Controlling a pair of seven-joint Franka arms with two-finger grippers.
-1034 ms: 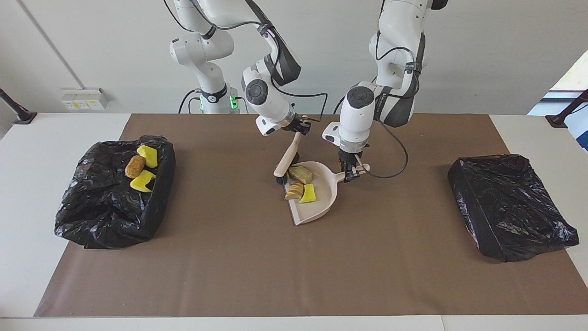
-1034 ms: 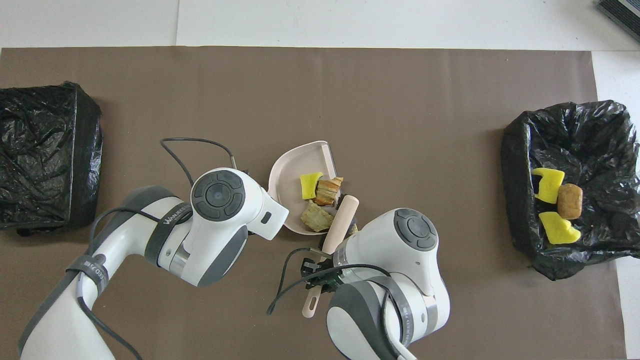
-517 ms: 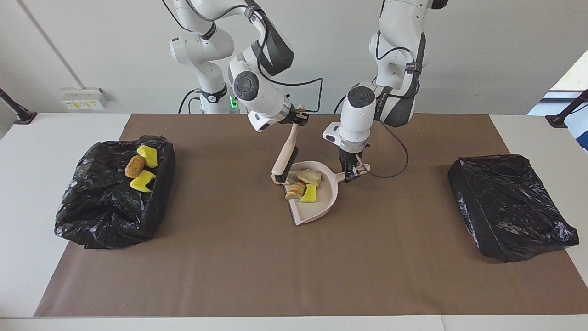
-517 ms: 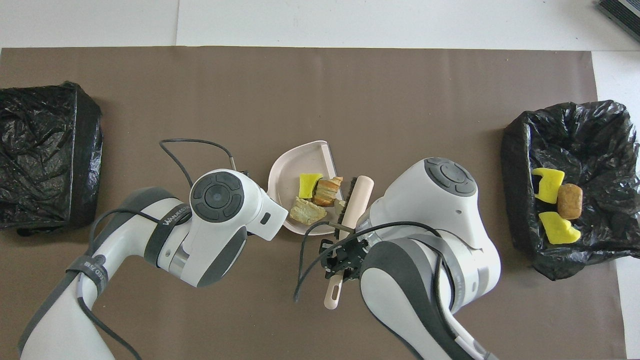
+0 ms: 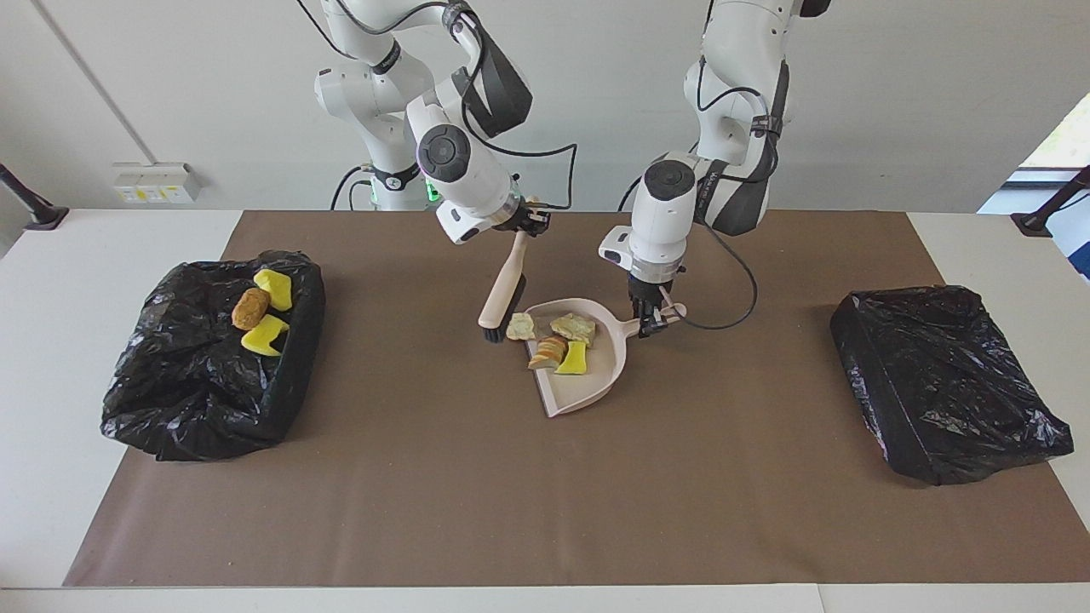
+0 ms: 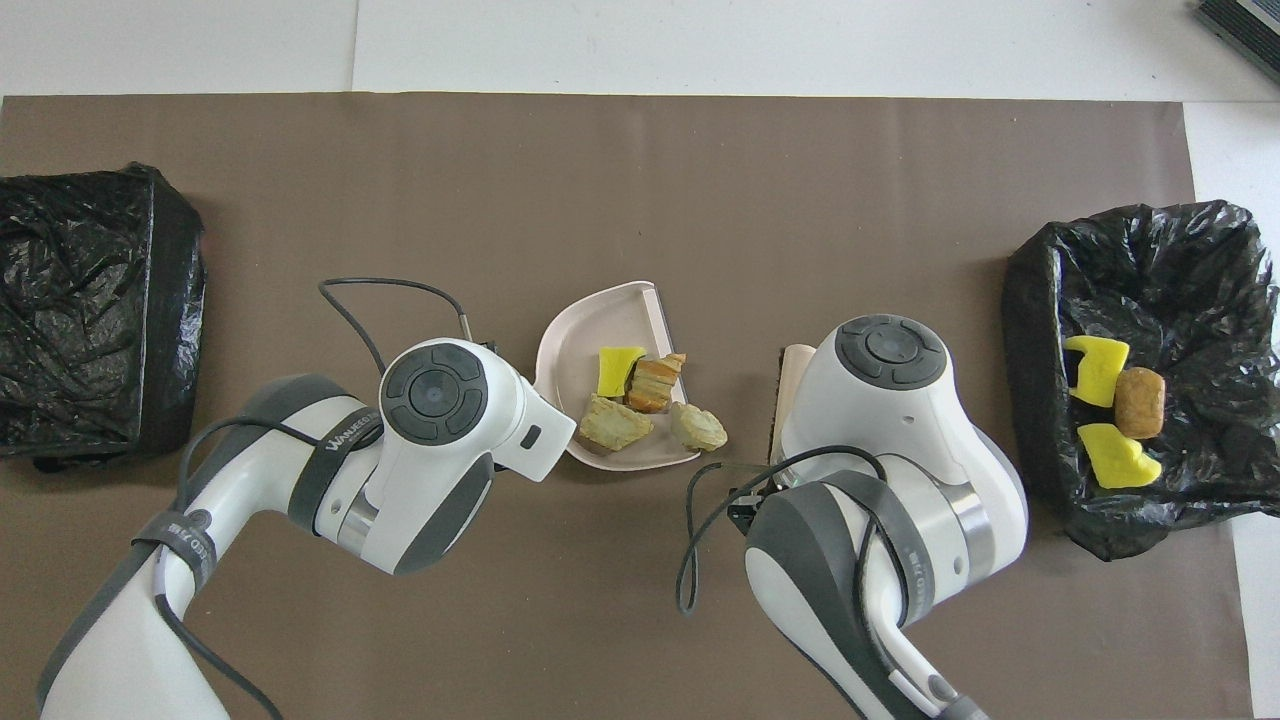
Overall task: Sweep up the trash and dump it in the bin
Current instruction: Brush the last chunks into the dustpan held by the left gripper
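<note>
A: While one piece waits outside the pan, start at the right arm's end of the counter (image 5: 51, 281). What is in the lined bin (image 5: 170, 400)?

B: Three scraps (image 5: 262, 335) lie in it, two yellow and one brown. Next comes the right claw (image 5: 521, 223), clamped on the handle end of the brush (image 5: 502, 289). The bristles hang low, just beside a tan scrap (image 5: 520, 327).

A: Where exactly is that scrap?

B: It is at the open lip of the dustpan (image 5: 588, 387). I cannot tell whether it rests on the lip or on the brown mat (image 5: 681, 477). Three more pieces (image 5: 572, 358) sit bunched together inside the pan.

A: How will they handle?

B: I judge them light, soft and springy, like foam, so a hard flick could send one skipping over the pan's wall. They look too small and squashy to pinch well. A slow, low push with the bristles suits them better.

A: And the pan?

B: It looks like stiff, smooth plastic. The left claw (image 5: 654, 319) is closed on its short handle, which is the sensible place to hold it. Light lumps probably slide on such a surface, so the lip should tip up a little during the carry.

A: What comes last?

B: A second black-bagged bin (image 5: 937, 383) sits at the left arm's end, well apart from the pan.
</note>
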